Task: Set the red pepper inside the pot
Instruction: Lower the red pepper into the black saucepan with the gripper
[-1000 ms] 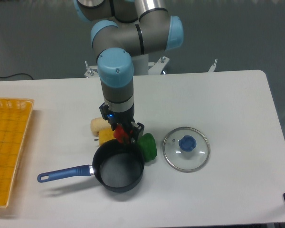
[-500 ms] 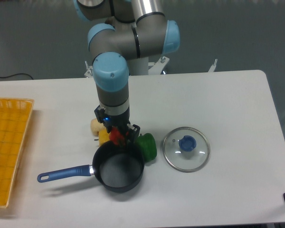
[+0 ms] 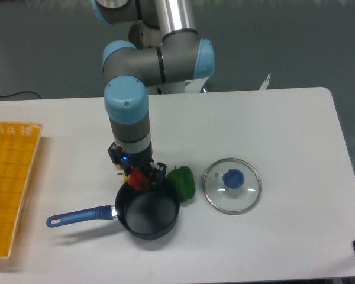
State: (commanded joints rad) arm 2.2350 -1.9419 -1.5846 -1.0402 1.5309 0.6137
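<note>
Since a second ago the arm has slid toward the table's left edge and a little toward its front edge, carrying the gripper (image 3: pixel 139 177) from behind the middle of the pot's far rim to a little left of it. Its fingers are pinching the red pepper (image 3: pixel 136 178), which now hangs right at the far rim of the pot (image 3: pixel 148 210), partly over the mouth and not resting on the bottom as far as the view shows. The two yellow food pieces that showed beside the gripper before are now almost wholly hidden behind the arm's wrist.

The pot stands near the middle of the table's front edge, its blue handle (image 3: pixel 80 216) pointing toward the left edge. Its inside looks dark, and nothing can be made out in it.

A green pepper (image 3: pixel 182 181) lies just beside the pot on the side of the right edge, close to or touching its rim; which cannot be told. Further toward the right edge, apart from the green pepper, a round glass lid (image 3: pixel 232 185) with a blue knob lies flat on the white table (image 3: pixel 284 130). A yellow basket (image 3: pixel 9 183) sits against the left edge.
</note>
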